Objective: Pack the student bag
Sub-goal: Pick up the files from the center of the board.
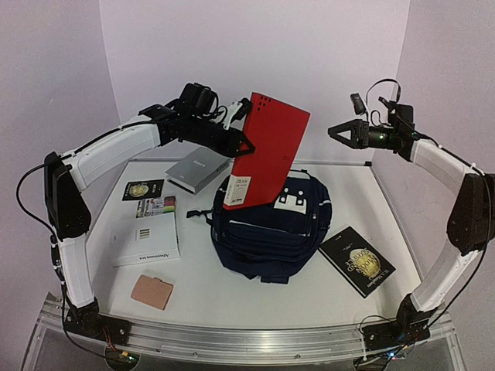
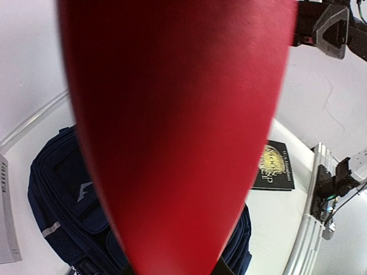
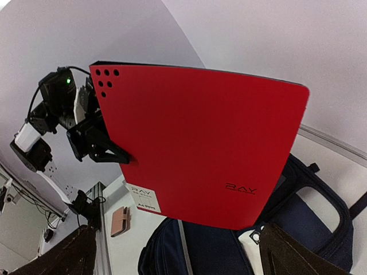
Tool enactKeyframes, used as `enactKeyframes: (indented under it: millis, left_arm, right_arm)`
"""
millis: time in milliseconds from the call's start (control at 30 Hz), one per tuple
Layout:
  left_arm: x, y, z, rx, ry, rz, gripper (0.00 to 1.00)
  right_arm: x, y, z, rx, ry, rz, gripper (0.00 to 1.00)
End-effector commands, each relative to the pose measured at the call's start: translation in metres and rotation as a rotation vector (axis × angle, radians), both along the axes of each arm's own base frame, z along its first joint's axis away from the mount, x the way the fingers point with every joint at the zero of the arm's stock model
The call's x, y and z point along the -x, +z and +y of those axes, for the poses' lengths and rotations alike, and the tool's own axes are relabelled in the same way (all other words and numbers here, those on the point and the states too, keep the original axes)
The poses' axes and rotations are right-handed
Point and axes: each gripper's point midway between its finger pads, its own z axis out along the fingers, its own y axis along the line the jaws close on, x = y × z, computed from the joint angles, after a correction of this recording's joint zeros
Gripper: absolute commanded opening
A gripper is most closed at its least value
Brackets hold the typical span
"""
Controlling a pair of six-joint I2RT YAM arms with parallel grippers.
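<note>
White tabletop [image 1: 302, 290], lilac walls [image 1: 155, 46]: the left gripper [image 1: 241, 144] pinches a red folder [image 1: 269, 151] by its edge, tilted above the student bag [image 1: 267, 236] at table centre, apparently for loading; the right gripper [image 1: 341, 132] hangs spread wide, apart.

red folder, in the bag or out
Out: the left claw holds the red folder tilted in the air above the bag.

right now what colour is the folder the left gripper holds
The folder is red, white corner label; clearest in right wrist view.
</note>
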Motion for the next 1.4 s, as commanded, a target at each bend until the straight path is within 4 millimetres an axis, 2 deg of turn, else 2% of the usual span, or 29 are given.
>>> enactKeyframes:
  millis: [0,133,433,700,800,1000,1133,1300,1367]
  left_arm:
    - [0.046,0.078,-0.008,0.185,-0.145,-0.036,0.07]
    - [0.049,0.091,-0.001,0.187,-0.135,-0.062,0.07]
    - [0.039,0.12,0.018,0.204,-0.057,-0.156,0.06]
    - [0.045,0.132,0.022,0.218,-0.07,-0.165,0.05]
    - [0.05,0.139,0.021,0.266,-0.099,-0.147,0.05]
    - [0.061,0.14,0.022,0.289,-0.137,-0.097,0.06]
    - [0.059,0.145,0.032,0.325,-0.118,-0.087,0.06]
    - [0.057,0.147,0.042,0.37,-0.106,-0.073,0.06]
    - [0.057,0.145,0.041,0.373,-0.114,-0.061,0.06]
  right_arm:
    - [0.003,-0.005,0.008,0.063,0.039,-0.099,0.98]
    - [0.0,-0.012,0.014,0.084,0.056,-0.095,0.98]
    - [-0.004,-0.005,0.027,0.068,0.083,-0.082,0.98]
    - [0.012,0.005,0.054,0.023,0.185,-0.051,0.98]
    - [0.016,0.0,0.062,0.026,0.202,-0.045,0.97]
    - [0.006,-0.015,0.064,0.034,0.186,0.001,0.95]
    - [0.005,-0.025,0.067,0.037,0.184,0.037,0.95]
    - [0.018,-0.015,0.079,0.008,0.246,0.05,0.98]
    - [0.03,-0.007,0.087,-0.021,0.309,0.065,0.91]
